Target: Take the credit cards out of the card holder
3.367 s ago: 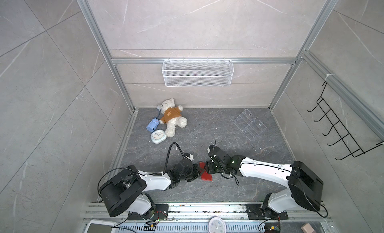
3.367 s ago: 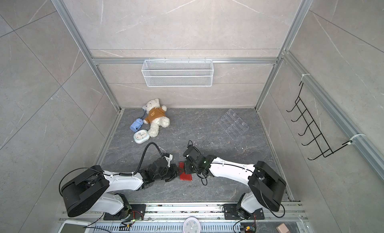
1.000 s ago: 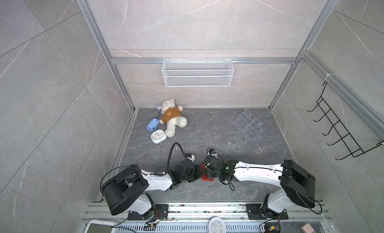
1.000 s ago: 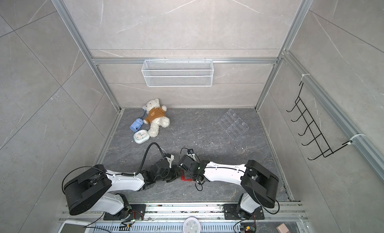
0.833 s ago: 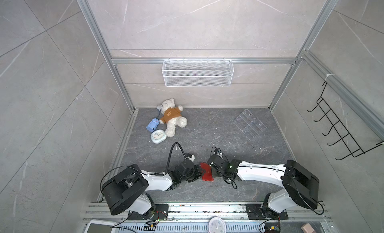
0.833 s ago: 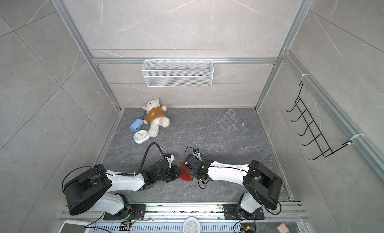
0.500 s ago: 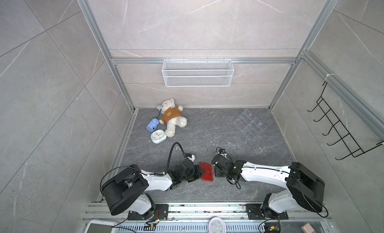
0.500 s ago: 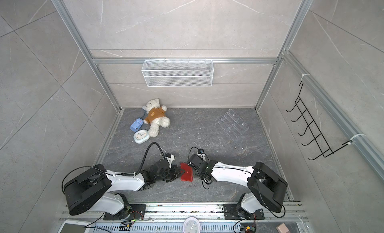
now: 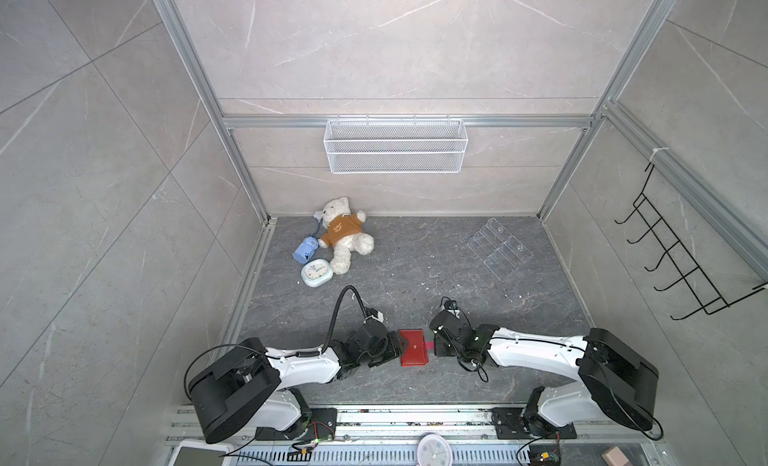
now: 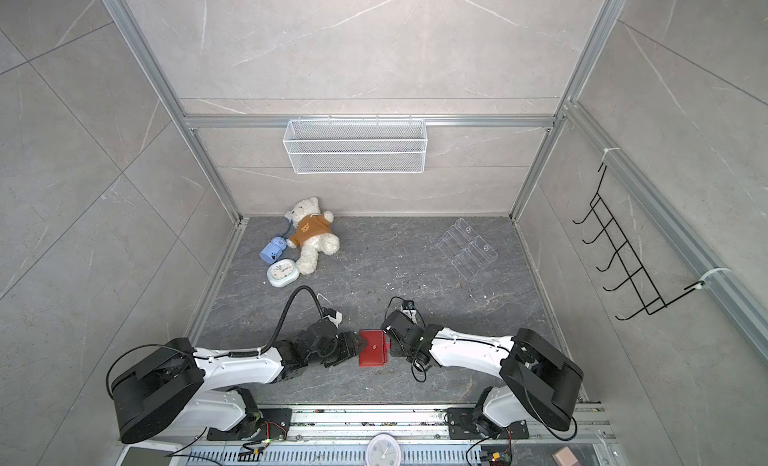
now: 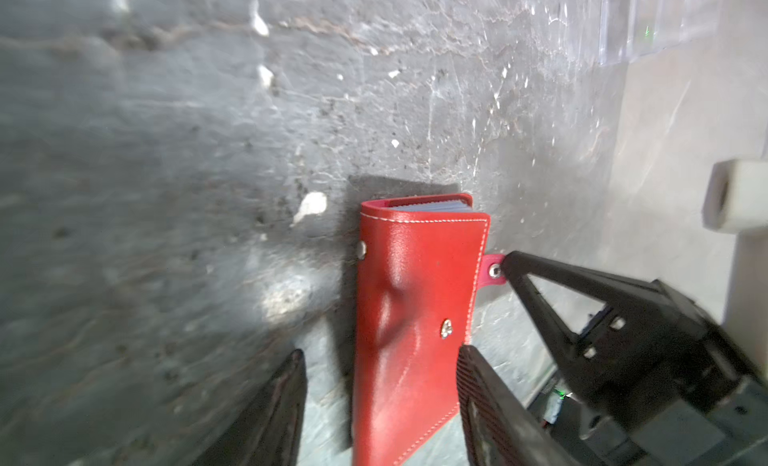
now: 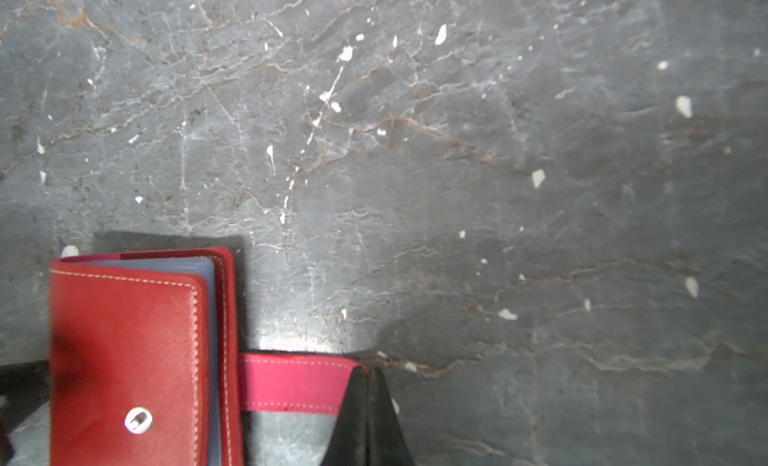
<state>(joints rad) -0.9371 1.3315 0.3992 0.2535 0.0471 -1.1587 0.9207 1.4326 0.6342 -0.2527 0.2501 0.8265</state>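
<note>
Locate the flat red leather-like card holder [image 9: 414, 348] in the lower centre of both top views, closed on the grey veined stone-look floor [image 9: 415, 268] directly between the two claws, its long axis running up the frame, crosswise to both arms. The right claw [image 12: 368, 378] is pinched tight on the pink stitched snap tab [image 12: 291, 385] projecting from the holder's right edge; the left claw [image 11: 380, 360] stands wide, one ribbed finger either side of the smooth cover. No credit cards show, only pale blue plastic sleeve edges [image 12: 205, 272], so judge that the cover must be opened first.

Glossy red leather-like card holder [image 11: 415, 285] on matt veined stone-look floor [image 12: 457, 152]
</note>
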